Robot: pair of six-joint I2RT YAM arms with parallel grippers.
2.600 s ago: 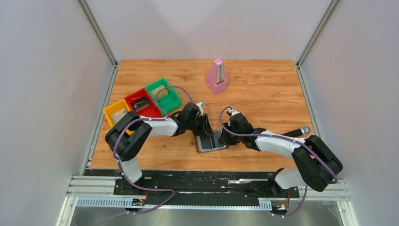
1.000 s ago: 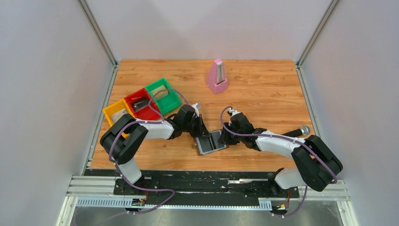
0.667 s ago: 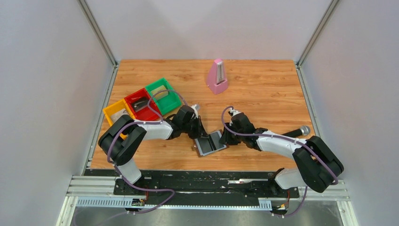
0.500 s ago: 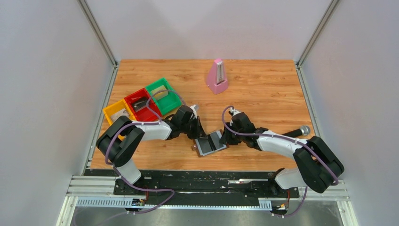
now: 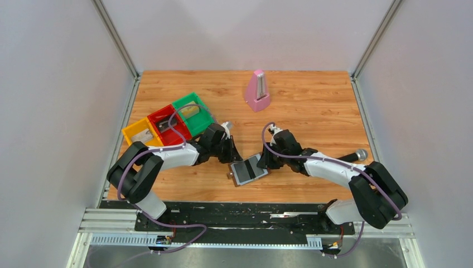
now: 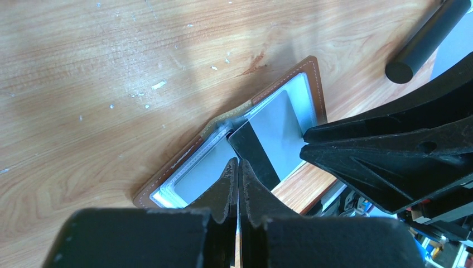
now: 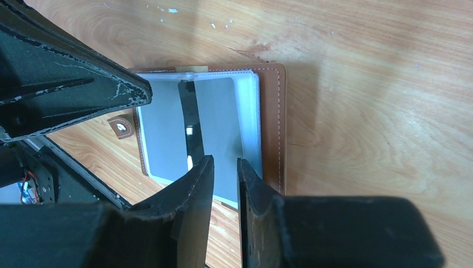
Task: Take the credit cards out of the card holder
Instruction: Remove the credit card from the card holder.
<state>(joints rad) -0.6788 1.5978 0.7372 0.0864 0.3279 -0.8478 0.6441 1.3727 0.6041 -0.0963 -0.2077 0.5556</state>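
Thin, stiff, slick credit card: pinch free edge. L end effector, 10 o'clock of card holder, closed, maybe on card; R end effector ajar.

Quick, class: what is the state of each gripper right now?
Left gripper: shut at the grey credit card; whether it grips it cannot be told.
Right gripper: slightly open over the card holder, gripping nothing visible.

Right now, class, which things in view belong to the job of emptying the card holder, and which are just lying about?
Job: card holder, the grey credit card with a dark stripe in it, left gripper, right gripper.
Lying about: pink metronome, microphone, red tray, yellow tray, green tray.
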